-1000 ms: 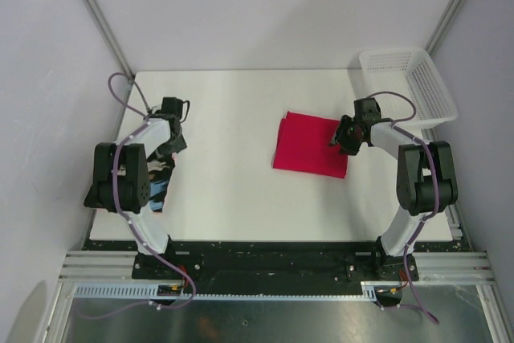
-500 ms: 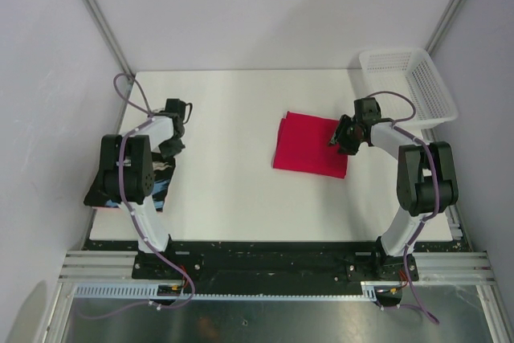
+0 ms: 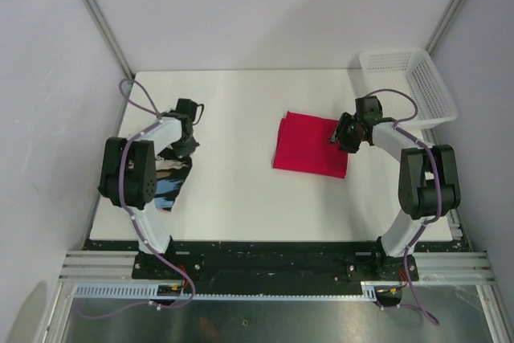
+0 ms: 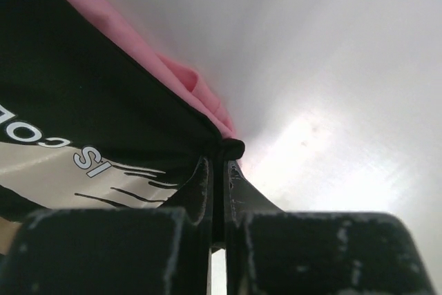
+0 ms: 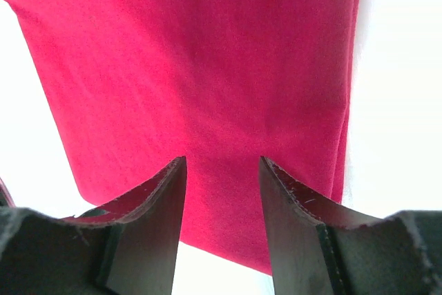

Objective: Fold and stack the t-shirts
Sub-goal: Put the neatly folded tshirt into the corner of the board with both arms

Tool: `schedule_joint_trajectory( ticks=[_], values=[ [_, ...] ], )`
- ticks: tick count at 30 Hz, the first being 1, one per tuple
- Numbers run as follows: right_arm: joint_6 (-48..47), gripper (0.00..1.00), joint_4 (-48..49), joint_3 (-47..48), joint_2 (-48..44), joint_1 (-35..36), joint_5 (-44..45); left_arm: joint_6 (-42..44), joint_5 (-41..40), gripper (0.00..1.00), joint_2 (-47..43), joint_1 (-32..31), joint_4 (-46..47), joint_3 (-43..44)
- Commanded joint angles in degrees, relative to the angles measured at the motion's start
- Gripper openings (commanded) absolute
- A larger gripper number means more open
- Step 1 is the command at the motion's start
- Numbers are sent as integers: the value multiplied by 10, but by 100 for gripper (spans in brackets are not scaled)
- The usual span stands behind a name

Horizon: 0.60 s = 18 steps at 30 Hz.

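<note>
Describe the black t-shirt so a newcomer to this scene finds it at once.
On the white table, look to its left edge. The black t-shirt lies there, one edge pinched by the shut fingers of the left gripper. Unlike the plain crimson t-shirt folded under the right gripper, it carries a white and light-blue print.

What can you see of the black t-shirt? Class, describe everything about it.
The black t-shirt is soft cloth with a white, tan and light-blue print and white lettering. It lies folded fairly flat near the left side of the table, partly hidden by the left arm. The left gripper is shut on a corner of its edge.
</note>
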Motion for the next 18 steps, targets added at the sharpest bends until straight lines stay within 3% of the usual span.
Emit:
schedule_joint_trajectory(
  ticks=[1,10,18],
  values=[
    [1,51,-4,-1,-32,-1,1,-95,64,0,-15,-46,6,35],
    [-10,51,-25,-1,-51,-1,21,-123,113,0,107,-92,6,207],
    [-26,54,-40,-1,-70,7,35,-51,180,0,234,-72,6,379]
  ],
)
